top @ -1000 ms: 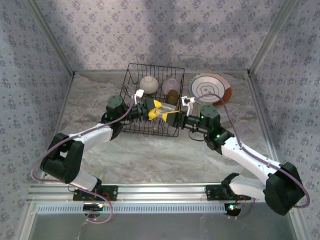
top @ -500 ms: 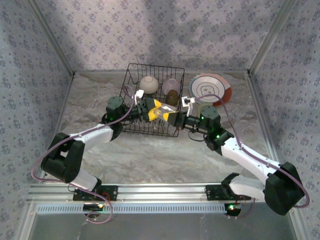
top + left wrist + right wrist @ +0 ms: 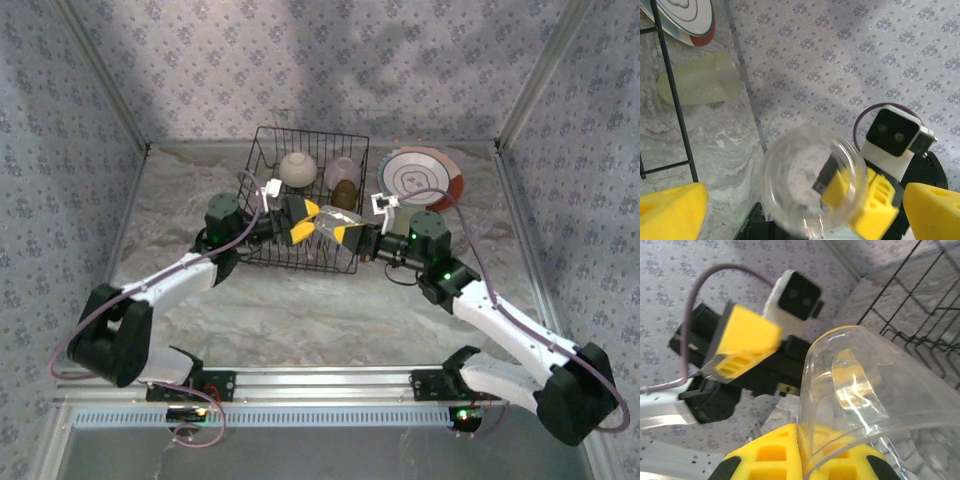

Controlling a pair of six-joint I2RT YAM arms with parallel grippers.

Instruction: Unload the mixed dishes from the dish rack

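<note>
A clear cup (image 3: 328,225) hangs over the front of the black wire dish rack (image 3: 258,150). My right gripper (image 3: 345,233) is shut on its rim, one yellow finger (image 3: 840,187) inside the cup (image 3: 812,180) and one outside. Seen from the right wrist, the cup (image 3: 875,390) rises from that gripper (image 3: 815,442). My left gripper (image 3: 298,220) faces the cup's base, open, its pads (image 3: 670,212) wide apart and touching nothing. A cream bowl (image 3: 297,168), a lavender bowl (image 3: 343,170) and an amber cup (image 3: 344,192) sit in the rack.
A white plate with an orange-red rim (image 3: 420,178) lies on the table right of the rack. A yellowish cup (image 3: 700,80) stands beside that plate (image 3: 685,20). Patterned walls close in the back and both sides.
My left gripper has let go of the clear cup and drawn back to the left. The right gripper now holds the cup alone, a little higher.
</note>
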